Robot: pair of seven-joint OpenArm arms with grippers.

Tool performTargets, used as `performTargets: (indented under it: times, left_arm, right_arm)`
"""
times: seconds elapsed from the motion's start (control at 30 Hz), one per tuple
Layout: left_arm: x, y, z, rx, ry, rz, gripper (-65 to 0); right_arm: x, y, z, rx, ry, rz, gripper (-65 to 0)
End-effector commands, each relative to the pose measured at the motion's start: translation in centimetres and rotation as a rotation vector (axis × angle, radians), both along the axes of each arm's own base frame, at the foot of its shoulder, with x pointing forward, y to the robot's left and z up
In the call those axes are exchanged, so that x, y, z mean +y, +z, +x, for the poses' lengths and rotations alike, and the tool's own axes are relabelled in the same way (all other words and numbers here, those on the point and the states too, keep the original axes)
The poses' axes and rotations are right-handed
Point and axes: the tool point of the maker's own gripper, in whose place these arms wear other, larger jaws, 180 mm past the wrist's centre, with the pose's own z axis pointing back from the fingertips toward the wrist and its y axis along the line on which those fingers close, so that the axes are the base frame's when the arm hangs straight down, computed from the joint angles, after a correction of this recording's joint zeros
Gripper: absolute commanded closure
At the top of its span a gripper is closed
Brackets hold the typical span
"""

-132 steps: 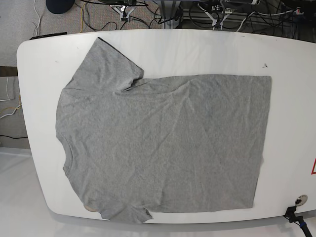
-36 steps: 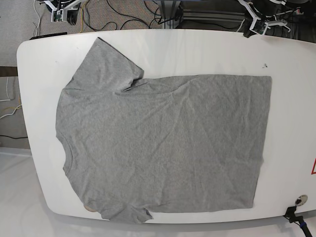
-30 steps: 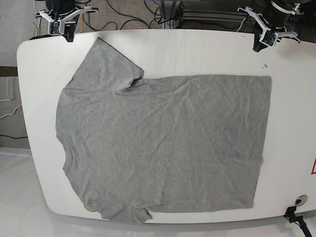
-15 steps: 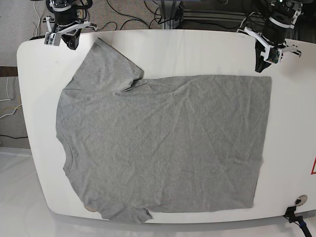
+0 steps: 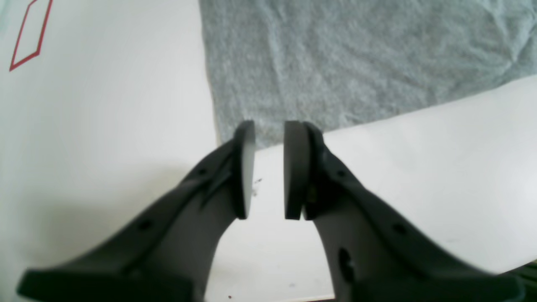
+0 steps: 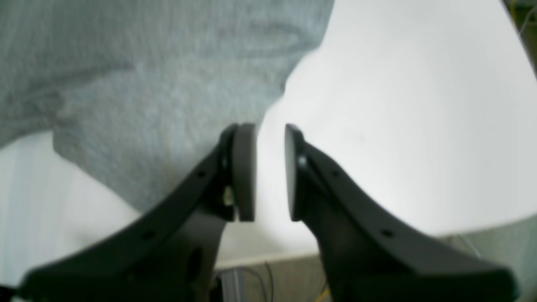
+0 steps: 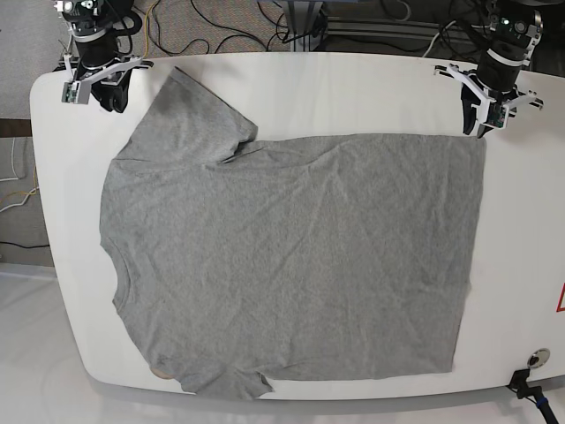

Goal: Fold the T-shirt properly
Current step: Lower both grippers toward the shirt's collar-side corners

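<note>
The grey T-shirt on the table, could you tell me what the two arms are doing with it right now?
The grey T-shirt lies spread flat on the white table, not yet folded. The left gripper hovers open at the hem corner, its fingertips clear of the cloth edge and gripping nothing. The right gripper is open beside the sleeve edge, also holding nothing. Both are well above the table.

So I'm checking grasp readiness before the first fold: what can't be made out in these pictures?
- Left wrist view: the left gripper fingers cover the T-shirt corner, so it can't be fully seen.
- Right wrist view: the right gripper blocks the sleeve edge beneath; fingers are blurred.
- Base view: both grippers are too small to see the finger gap; the frame's bottom edge cuts off a black object at bottom right.
</note>
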Motion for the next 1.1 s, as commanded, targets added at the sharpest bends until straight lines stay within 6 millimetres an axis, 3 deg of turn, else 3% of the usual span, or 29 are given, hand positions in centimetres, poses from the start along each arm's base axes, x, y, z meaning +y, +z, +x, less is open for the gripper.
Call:
performTargets:
  times: [0.0,0.27,0.5,0.7,1.07]
  left_arm:
    - [0.4,0.0,-0.1,0.002,0.008,0.006,-15.3]
    - [1.9,-1.5,-0.7,0.055,0.067,0.004,-19.2]
    - [2.9,-1.6,-1.0,0.089,0.100,0.004,-25.7]
    - [2.7,-1.7,-0.8,0.091,0.089,0.004,-24.8]
    - [2.7,-1.8,-0.8,0.095,0.084,0.004,-24.9]
  right_arm:
    - [-0.6,1.5,1.3,-0.056,0.012,-0.024,-14.6]
    - [-0.5,2.7,3.9,-0.120,0.043,-0.032,-16.1]
    - [0.0,2.2,3.9,-0.101,0.055,-0.025,-15.7]
    - [-0.1,2.4,4.2,-0.117,0.038,-0.015,-15.6]
    - [-0.7,-1.0,3.3,-0.071,-0.038,0.107,-15.2]
